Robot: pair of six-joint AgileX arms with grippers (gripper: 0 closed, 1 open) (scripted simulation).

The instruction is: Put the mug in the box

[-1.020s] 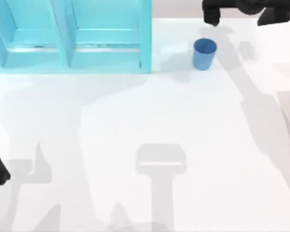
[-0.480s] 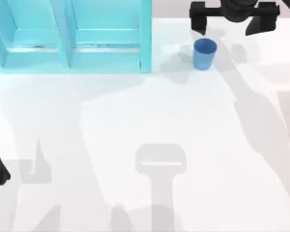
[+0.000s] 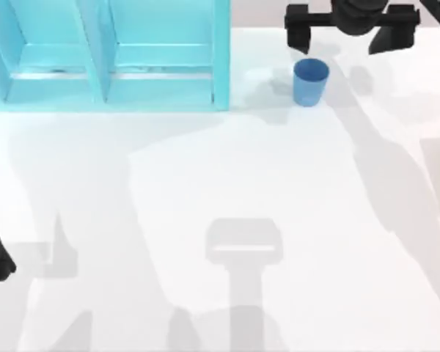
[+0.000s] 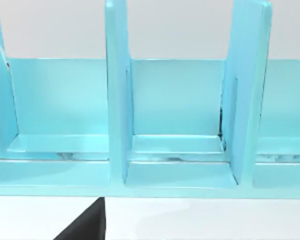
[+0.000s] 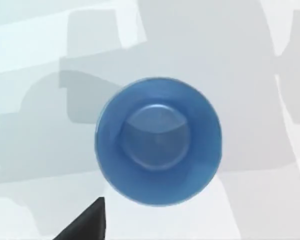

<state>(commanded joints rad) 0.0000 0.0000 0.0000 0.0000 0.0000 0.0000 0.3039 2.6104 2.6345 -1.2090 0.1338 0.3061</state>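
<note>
A blue mug (image 3: 310,81) stands upright on the tabletop (image 3: 279,220) just right of the cyan box (image 3: 221,55), with the right gripper (image 3: 350,33) spread wide above it, apparently lining up a grasp.

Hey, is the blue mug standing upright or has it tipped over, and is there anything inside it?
Upright and empty: the mug stands on the table, and the right wrist view looks straight into its bare bottom.

The mug (image 3: 310,81) looks like smooth blue plastic with a faint sheen inside. Left of it, the shelving (image 3: 110,55) is smooth cyan, mildly glossy on its floors. The table (image 3: 279,220) beneath the mug is plain matt white.
</note>
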